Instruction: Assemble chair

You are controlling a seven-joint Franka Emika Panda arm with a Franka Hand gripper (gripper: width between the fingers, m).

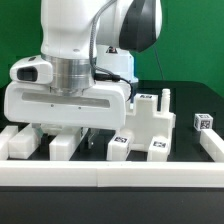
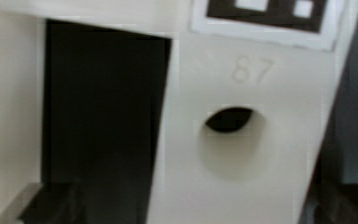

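Closest to your exterior camera runs the white border rail (image 1: 100, 178) along the front edge of the counter (image 1: 190, 152), and the chair's loose parts sit just behind it. You have a low block (image 1: 20, 146) near the front corner on the exterior view's left and a second block (image 1: 62, 147) beside it. A stepped piece (image 1: 150, 128) with upright posts stands around the middle of that edge, and a tagged cube (image 1: 203, 122) sits apart toward the other front corner. My reading is that the parts sit by the rail to hold a known position, tags turned where a camera can read them. The gripper (image 1: 76, 128) hangs low over the second block, probably lined up for a grasp. From outside, the tips of its 2 fingers show below the wide hand, one on each side of the block, so you can tell that the jaws are spread. The wrist view supplies what is missing: a white slab (image 2: 247, 160) close below, with 1 dark hole (image 2: 229, 120), a tag (image 2: 265, 12) at its end and a black gap alongside. That view shows none of the layout, and its dark corner smudges are too blurred to call fingertips.
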